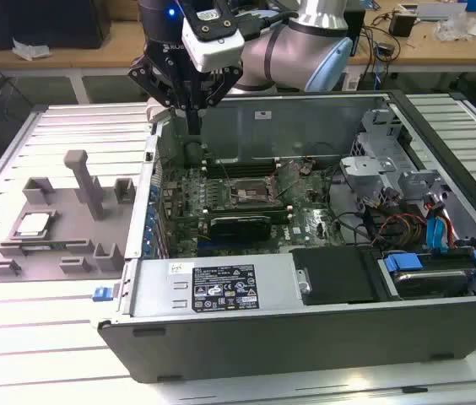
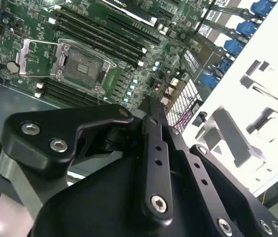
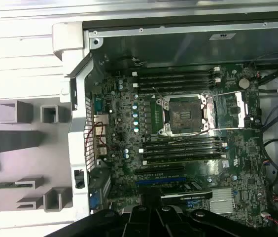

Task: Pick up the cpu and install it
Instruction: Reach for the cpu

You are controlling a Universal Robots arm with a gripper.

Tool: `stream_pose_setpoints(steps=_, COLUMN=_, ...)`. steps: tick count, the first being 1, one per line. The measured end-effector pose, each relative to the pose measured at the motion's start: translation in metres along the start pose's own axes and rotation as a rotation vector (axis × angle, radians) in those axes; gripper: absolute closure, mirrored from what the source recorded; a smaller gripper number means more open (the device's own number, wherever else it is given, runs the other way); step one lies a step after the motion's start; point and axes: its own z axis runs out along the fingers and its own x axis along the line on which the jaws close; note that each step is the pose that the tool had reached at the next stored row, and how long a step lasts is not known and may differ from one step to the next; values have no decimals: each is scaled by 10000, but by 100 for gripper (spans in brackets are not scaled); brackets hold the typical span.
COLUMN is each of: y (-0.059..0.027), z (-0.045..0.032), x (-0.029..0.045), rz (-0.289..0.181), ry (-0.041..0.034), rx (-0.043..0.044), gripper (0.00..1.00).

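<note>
Right, labels first: a white sticker (image 1: 213,288) w/ small print is sitting on the metal cover at the front of the PC case (image 1: 305,342). Your cpu (image 1: 34,224) is lying flat, silver top up, in the grey fixture (image 1: 69,221) on the surface (image 1: 44,337), at the exterior view's left of the case. It's square, so no long axis to call. The tool (image 1: 194,125) is hanging over the case's far corner on the exterior view's left, above the motherboard (image 3: 124,133) edge and well apart from the cpu. Its fingers are looking drawn together, gripping nothing. In the first wrist view the socket (image 3: 184,114) is sitting open, load plate swung aside.
</note>
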Motion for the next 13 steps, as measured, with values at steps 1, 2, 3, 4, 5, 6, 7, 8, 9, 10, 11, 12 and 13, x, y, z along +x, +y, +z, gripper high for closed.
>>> stream_pose_setpoints(steps=1, y=0, z=0, x=0, rz=0, ry=0, rx=0, gripper=89)
stream_pose_setpoints(steps=2, y=0, z=0, x=0, rz=0, ry=0, rx=0, gripper=89)
stream_pose_setpoints(steps=3, y=0, z=0, x=0, rz=0, ry=0, rx=-1, gripper=89)
stream_pose_setpoints(steps=4, y=0, z=0, x=0, rz=0, ry=0, rx=0, gripper=89)
stream_pose_setpoints(steps=5, y=0, z=0, x=0, rz=0, ry=0, rx=-1, gripper=89)
stream_pose_setpoints(steps=6, y=0, z=0, x=0, rz=1, ry=0, rx=0, gripper=89)
stream_pose_setpoints(steps=7, y=0, z=0, x=0, rz=0, ry=0, rx=-1, gripper=89)
stream_pose_setpoints(steps=8, y=0, z=0, x=0, rz=0, ry=0, rx=0, gripper=89)
stream_pose_setpoints(steps=9, y=0, z=0, x=0, rz=0, ry=0, rx=-1, gripper=89)
stream_pose_setpoints(steps=10, y=0, z=0, x=0, rz=0, ry=0, rx=0, gripper=89)
stream_pose_setpoints(steps=11, y=0, z=0, x=0, rz=0, ry=0, rx=0, gripper=89)
stream_pose_setpoints(steps=12, y=0, z=0, x=0, rz=0, ry=0, rx=0, gripper=89)
stream_pose_setpoints(steps=13, y=0, z=0, x=2, rz=0, ry=0, rx=0, gripper=89)
